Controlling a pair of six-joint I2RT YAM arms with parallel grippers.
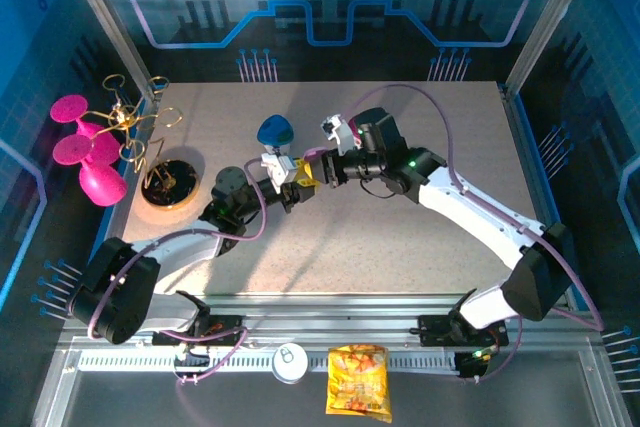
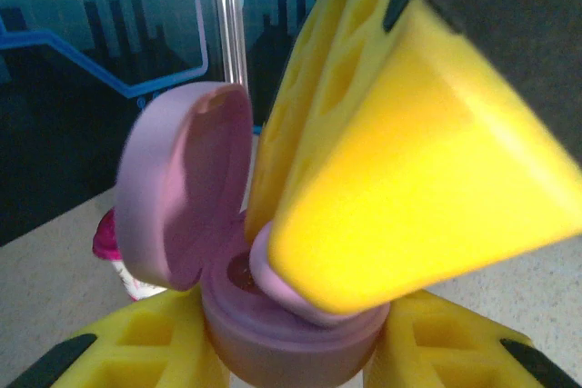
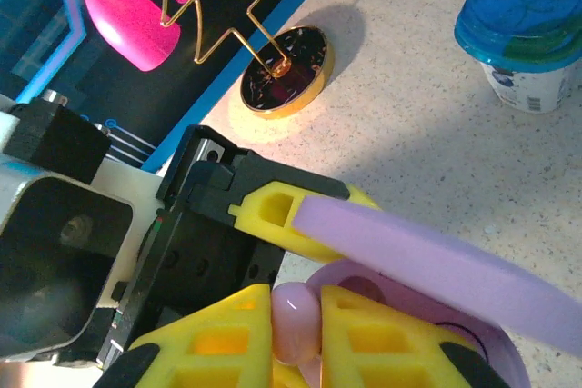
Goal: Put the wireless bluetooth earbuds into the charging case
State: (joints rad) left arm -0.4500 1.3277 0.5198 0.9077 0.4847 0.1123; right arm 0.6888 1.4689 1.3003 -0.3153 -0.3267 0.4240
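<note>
Pointing into case (image 2: 238, 338), earbud (image 3: 296, 326) clamped lengthwise in right end effector (image 3: 296, 302) (left end effector (image 2: 296, 359) clamping case).

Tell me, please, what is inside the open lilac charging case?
A lilac earbud, pinched by the right gripper, sits partly in the charging case, beside one bare socket. The yellow fingers cover the rest of the interior.

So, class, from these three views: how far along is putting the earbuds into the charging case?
Done: the lilac charging case sits clamped in the left gripper, its lid open. In hand: the right gripper pinches a lilac earbud, tip at one well of the case. Left: seating and releasing it, filling the other well, which looks empty, and probably shutting the lid.
</note>
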